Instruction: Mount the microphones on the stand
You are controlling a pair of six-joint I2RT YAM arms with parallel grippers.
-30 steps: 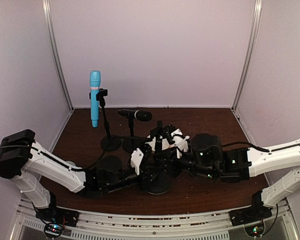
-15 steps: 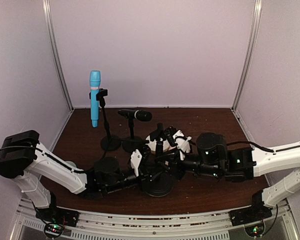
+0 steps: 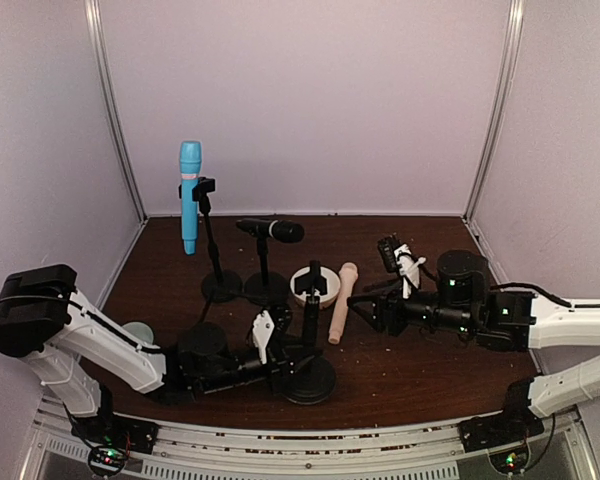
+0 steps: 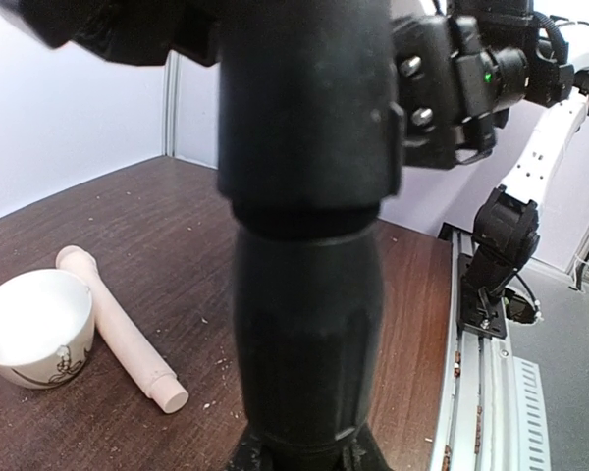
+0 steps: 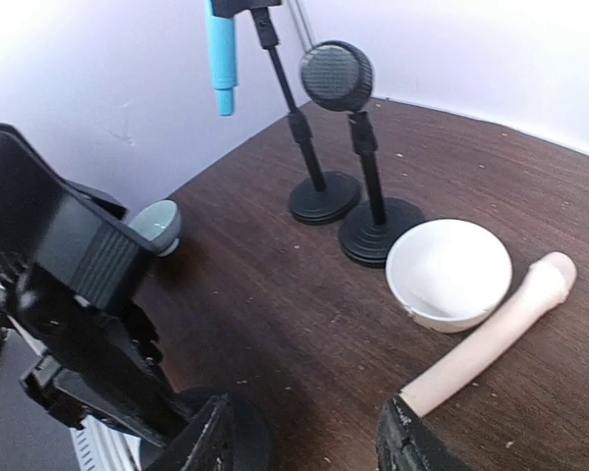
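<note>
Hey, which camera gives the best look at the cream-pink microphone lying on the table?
Left wrist: the cream-pink microphone lies whole and sharp, head to tail, beside the white bowl. The right wrist view shows it close too, its tail near the frame's bottom edge. The top view shows it whole but small.

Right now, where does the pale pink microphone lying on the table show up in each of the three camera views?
Top external: the pale pink microphone lies flat near the centre, just right of the white bowl.
Left wrist: lower left, between the bowl and the black stand pole.
Right wrist: lower right, right of the bowl.
Shared landmark: the white bowl, beside the microphone in every view.
</note>
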